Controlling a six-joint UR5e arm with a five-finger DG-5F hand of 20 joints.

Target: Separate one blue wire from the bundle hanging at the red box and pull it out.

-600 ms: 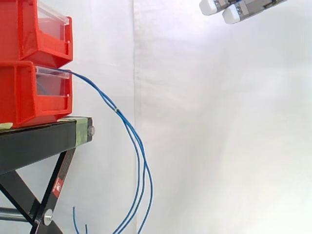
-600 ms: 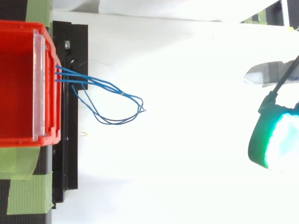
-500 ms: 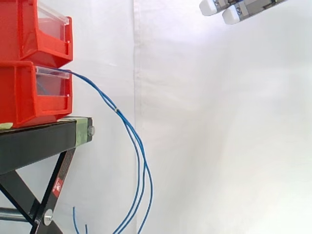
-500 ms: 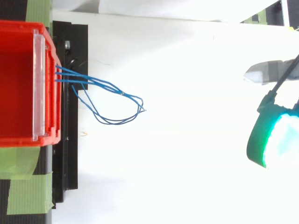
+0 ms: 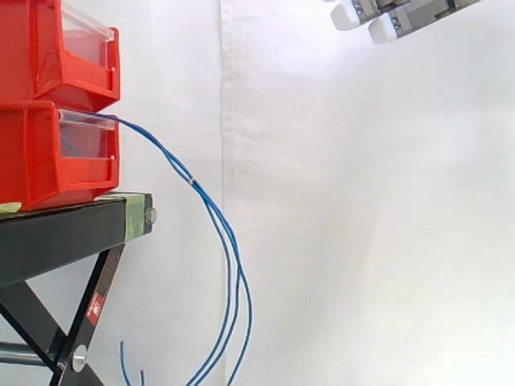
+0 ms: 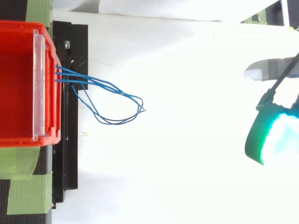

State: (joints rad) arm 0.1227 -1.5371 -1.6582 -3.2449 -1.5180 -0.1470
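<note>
A bundle of thin blue wires (image 5: 228, 241) comes out of the front of the lower red bin (image 5: 48, 161) and hangs down in long loops past the stand's edge. From above, the wires (image 6: 112, 86) fan out from the bin (image 6: 18, 84) and join at a small tie. My hand (image 5: 386, 24) is high at the upper right, far from the wires, with straight white-tipped fingers holding nothing. In the top view the hand (image 6: 268, 140) sits at the right edge, a light glowing green beside it.
A second red bin (image 5: 56, 56) is stacked on the lower one. Both rest on a black stand (image 5: 64, 233) with crossed legs and green tape (image 6: 28, 191) on its edge. A white curtain (image 5: 362, 225) backs the space between wires and hand.
The hand has hardly moved. The wires hang unchanged.
</note>
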